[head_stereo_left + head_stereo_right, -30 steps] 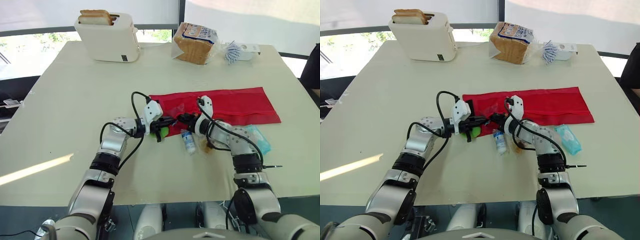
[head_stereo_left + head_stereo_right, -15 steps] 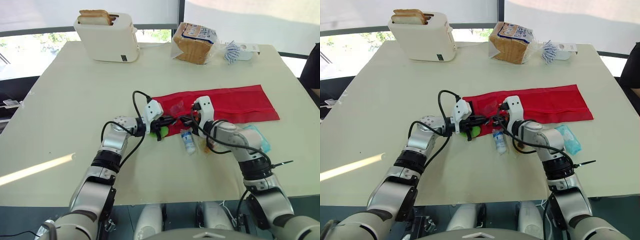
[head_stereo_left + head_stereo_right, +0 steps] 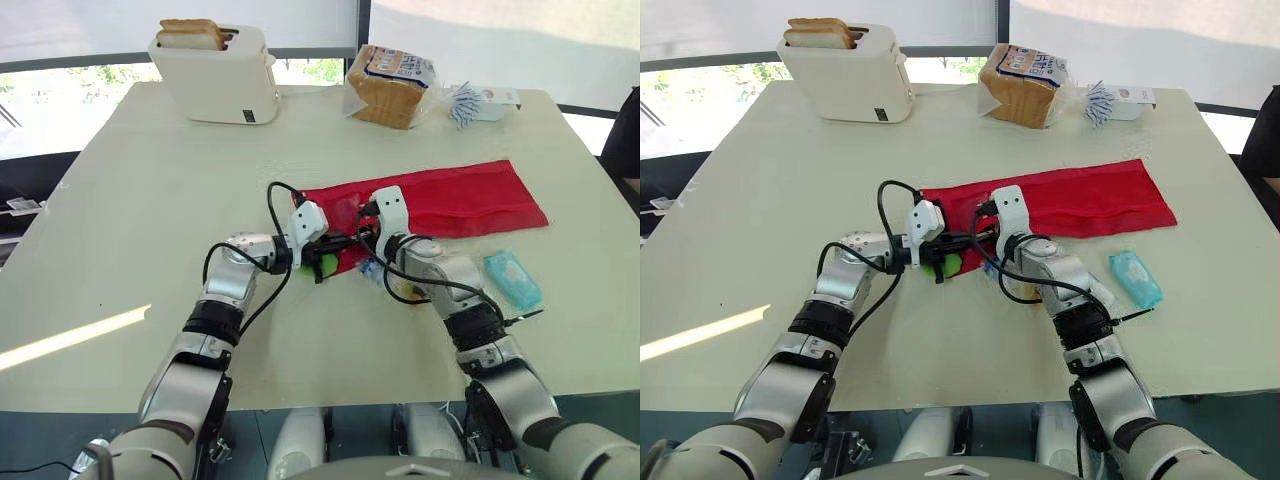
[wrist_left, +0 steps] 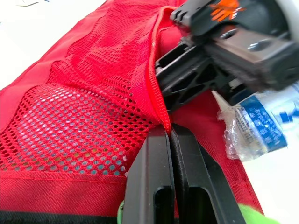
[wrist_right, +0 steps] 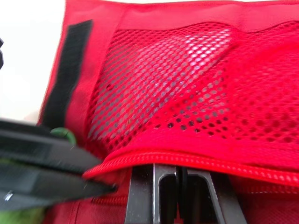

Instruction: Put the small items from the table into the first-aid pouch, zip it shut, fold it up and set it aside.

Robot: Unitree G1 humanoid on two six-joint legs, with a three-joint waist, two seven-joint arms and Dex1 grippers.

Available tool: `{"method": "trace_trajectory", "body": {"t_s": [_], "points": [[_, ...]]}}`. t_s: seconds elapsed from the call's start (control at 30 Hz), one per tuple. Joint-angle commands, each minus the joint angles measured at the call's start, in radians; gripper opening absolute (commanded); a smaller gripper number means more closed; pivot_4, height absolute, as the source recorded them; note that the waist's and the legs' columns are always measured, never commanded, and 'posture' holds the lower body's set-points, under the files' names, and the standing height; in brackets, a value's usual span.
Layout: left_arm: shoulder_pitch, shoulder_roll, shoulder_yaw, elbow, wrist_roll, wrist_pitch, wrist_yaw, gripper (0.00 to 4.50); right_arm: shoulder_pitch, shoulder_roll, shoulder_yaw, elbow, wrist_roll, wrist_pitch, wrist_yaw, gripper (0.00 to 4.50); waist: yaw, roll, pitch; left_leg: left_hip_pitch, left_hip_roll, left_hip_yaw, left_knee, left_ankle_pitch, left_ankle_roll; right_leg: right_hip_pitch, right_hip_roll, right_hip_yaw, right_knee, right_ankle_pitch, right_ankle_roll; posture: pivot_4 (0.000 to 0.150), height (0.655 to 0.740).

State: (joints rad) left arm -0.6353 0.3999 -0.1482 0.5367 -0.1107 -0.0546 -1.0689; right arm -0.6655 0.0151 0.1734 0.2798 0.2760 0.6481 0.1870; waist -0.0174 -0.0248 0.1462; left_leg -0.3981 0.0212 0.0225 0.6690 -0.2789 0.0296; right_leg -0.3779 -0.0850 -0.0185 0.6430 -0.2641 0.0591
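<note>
The red pouch (image 3: 440, 195) lies unfolded mid-worktop (image 3: 150, 180), reaching toward the right edge. The left fingers (image 4: 156, 186) pinch its zip edge tight at its left end. Just beside them the right fingers (image 5: 142, 193), shut, reach under the mesh pocket's zip edge, with a bottle (image 4: 259, 126) touching the pouch there

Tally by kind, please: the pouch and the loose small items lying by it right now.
Red mesh fabric pouch: 1
Teal flat packet: 1
Small clear bottle with blue label: 1
Green rounded item: 1
Yellow-brown small item, partly hidden: 1
Total: 5 visible; the right arm may hide more.
</note>
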Motion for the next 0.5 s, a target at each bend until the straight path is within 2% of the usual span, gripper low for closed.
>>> {"method": "trace_trajectory", "body": {"t_s": [0.03, 0.27, 0.5], "points": [[-0.013, 0.003, -0.008, 0.020, 0.014, -0.028, -0.006, 0.00, 0.000, -0.014, -0.003, -0.094, 0.007, 0.005, 0.057, 0.04, 0.000, 0.000, 0.000, 0.000, 0.000, 0.000, 0.000, 0.000, 0.000, 0.000, 0.000, 0.000, 0.000, 0.000, 0.000, 0.150, 0.7400], [-0.065, 0.038, 0.022, 0.125, 0.031, -0.088, 0.016, 0.00, 0.154, -0.160, 0.005, -0.453, 0.097, 0.193, 0.193, 0.04, 0.002, 0.000, 0.000, 0.000, 0.000, 0.000, 0.000, 0.000, 0.000, 0.000, 0.000, 0.000, 0.000, 0.000, 0.000, 0.150, 0.7400], [-0.087, 0.092, 0.025, 0.213, 0.049, -0.171, -0.010, 0.00, 0.275, -0.287, -0.113, -0.699, 0.165, 0.097, 0.293, 0.04, 0.002, 0.000, 0.000, 0.000, 0.000, 0.000, 0.000, -0.002, 0.004, 0.000, 0.001, 0.000, 0.000, 0.000, 0.000, 0.150, 0.7400]]}}
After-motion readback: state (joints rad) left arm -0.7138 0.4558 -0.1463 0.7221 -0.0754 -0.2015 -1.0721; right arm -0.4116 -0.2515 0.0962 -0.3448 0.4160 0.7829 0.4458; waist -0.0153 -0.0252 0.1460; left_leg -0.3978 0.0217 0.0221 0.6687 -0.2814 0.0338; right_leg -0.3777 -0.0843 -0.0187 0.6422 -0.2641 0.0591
